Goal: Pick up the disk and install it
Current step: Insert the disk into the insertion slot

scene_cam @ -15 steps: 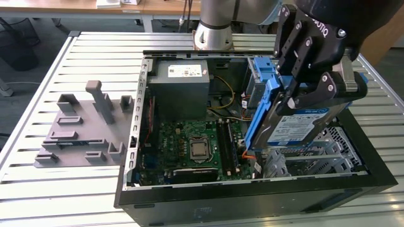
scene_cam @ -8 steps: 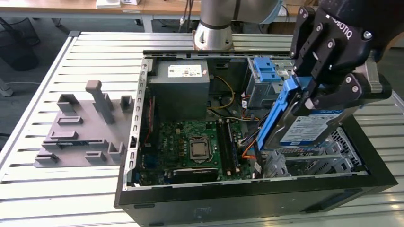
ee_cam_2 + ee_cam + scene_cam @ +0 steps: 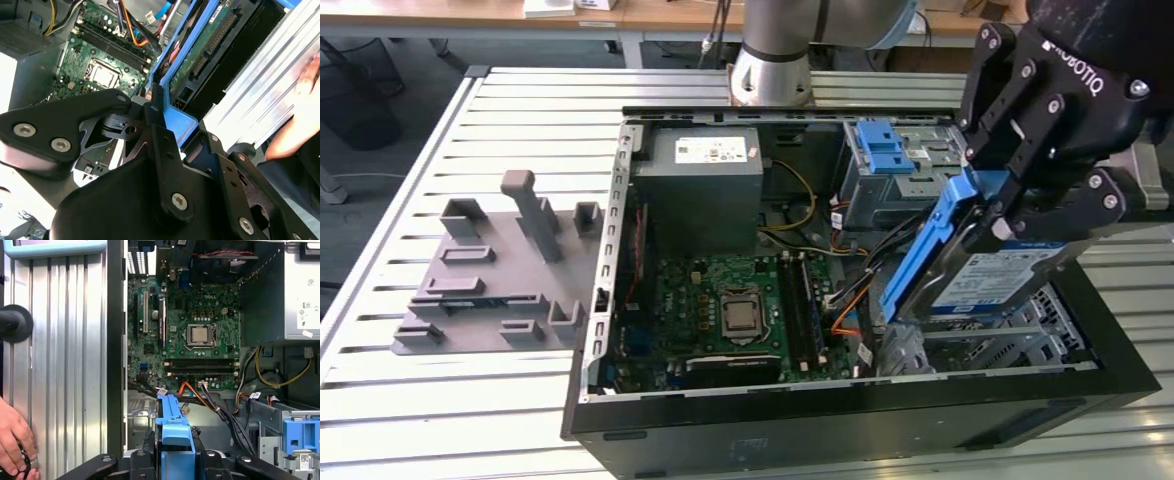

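disk: tilted on edge, over the open computer case
gripper: fingers clamped on the disk's blue frame
table: under the case

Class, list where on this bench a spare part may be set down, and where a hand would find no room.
Bare table lies beyond the grey fixture and on its near side, at the exterior view's left of the case. Crowded: inside the case, where cables run between the motherboard and the disk held by the tool.
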`<state>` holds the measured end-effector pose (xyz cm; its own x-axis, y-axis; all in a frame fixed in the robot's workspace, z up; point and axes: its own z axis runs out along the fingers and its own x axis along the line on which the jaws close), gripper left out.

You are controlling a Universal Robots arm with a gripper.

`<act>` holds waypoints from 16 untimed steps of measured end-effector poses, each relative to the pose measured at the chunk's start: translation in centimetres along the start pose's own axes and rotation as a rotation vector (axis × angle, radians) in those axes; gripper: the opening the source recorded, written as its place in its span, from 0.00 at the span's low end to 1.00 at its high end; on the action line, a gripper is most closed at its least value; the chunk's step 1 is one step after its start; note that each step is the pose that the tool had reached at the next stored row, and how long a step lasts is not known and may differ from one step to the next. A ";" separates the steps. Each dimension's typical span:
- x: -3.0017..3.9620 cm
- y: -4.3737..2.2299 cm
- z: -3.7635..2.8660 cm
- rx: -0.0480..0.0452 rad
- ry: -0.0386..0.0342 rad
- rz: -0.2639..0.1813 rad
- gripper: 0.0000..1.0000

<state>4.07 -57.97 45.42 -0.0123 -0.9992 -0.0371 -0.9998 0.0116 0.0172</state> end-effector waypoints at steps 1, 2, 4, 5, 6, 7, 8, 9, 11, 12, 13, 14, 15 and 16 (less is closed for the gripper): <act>0.05 -0.15 0.03 0.0000 -0.0001 0.000 0.36; 0.06 -0.38 0.06 0.0000 -0.0002 0.000 0.36; 0.06 -0.91 0.10 0.0000 -0.0002 0.000 0.36; 0.06 -1.14 0.12 0.0000 -0.0001 0.000 0.36; 0.06 -1.37 0.13 0.0000 0.0000 0.000 0.36; 0.06 -1.59 0.14 0.0000 0.0000 0.000 0.36; 0.05 -1.82 0.15 0.0000 0.0000 0.000 0.36; 0.05 -2.01 0.17 0.0000 0.0000 0.000 0.36; 0.03 -2.38 0.24 0.0000 -0.0001 0.000 0.36; 0.02 -2.53 0.28 -0.0001 0.0000 -0.001 0.36; 0.00 -2.64 0.33 -0.0002 0.0001 -0.003 0.36; -0.01 -2.76 0.39 -0.0002 0.0001 -0.007 0.36; -0.04 -2.88 0.45 -0.0003 0.0001 -0.009 0.36; -0.08 -2.98 0.51 -0.0004 0.0001 -0.009 0.36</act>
<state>7.04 -57.90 44.86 -0.0030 -0.9993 -0.0372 -0.9998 0.0024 0.0173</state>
